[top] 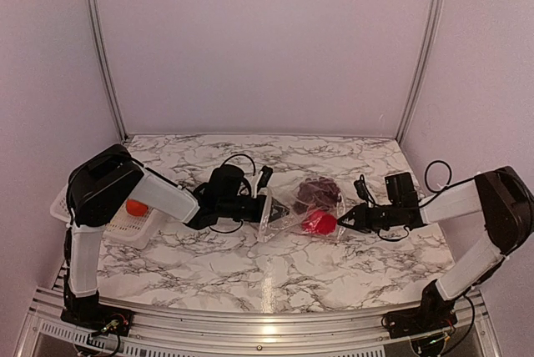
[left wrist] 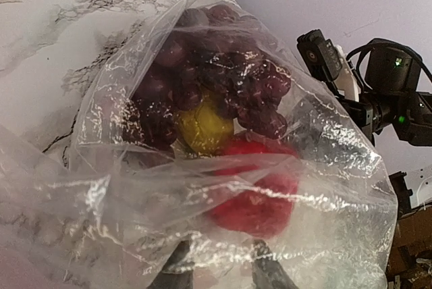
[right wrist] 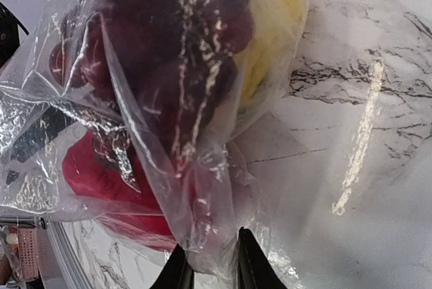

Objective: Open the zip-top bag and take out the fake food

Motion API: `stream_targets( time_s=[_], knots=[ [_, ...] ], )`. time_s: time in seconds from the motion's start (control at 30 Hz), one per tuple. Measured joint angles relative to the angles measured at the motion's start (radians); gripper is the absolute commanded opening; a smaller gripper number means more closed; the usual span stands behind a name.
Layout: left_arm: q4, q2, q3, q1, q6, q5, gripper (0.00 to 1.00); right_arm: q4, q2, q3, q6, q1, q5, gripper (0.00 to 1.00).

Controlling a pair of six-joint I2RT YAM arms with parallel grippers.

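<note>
The bag (top: 294,207) sits at the middle of the table (top: 209,265), held between both arms, apparently so that its mouth can be worked open. The right gripper (right wrist: 210,262) pinches bunched plastic. The left gripper (left wrist: 219,265) shows parted fingers under film, grip unclear. Grapes (left wrist: 216,80), a yellow piece (left wrist: 202,127) and a red piece (left wrist: 256,194) sit inside.

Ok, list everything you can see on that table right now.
zip-top bag: one, clear, table centre, between the grippers
grape bunch: one, dark purple, inside the bag
red piece: one, red, inside the bag, beside the grapes
yellow piece: one, yellow, inside the bag, against the grapes
orange piece: one, orange, in the basket
basket: one, white mesh, table's left edge
table: one, white marble pattern
left gripper: one, black, at the bag's left end
right gripper: one, black, bag plastic bunched between its fingers
</note>
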Motion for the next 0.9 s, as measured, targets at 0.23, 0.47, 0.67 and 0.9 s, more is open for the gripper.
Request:
stream_targets(
  time_s=[0.23, 0.47, 0.67, 0.9],
  knots=[
    [-0.006, 0.082, 0.127, -0.028, -0.004, -0.003, 0.42, 0.029, 0.053, 0.021, -0.002, 0.014, -0.009, 0.10],
    [-0.008, 0.113, 0.178, -0.043, 0.018, 0.026, 0.59, 0.035, 0.071, 0.045, -0.003, 0.048, -0.010, 0.06],
    [-0.012, 0.115, 0.181, -0.068, 0.048, 0.051, 0.73, 0.042, 0.087, 0.063, 0.001, 0.085, -0.010, 0.00],
    [-0.039, 0.115, 0.181, -0.070, 0.093, 0.048, 0.78, 0.058, 0.099, 0.066, 0.011, 0.098, -0.006, 0.00]
  ],
)
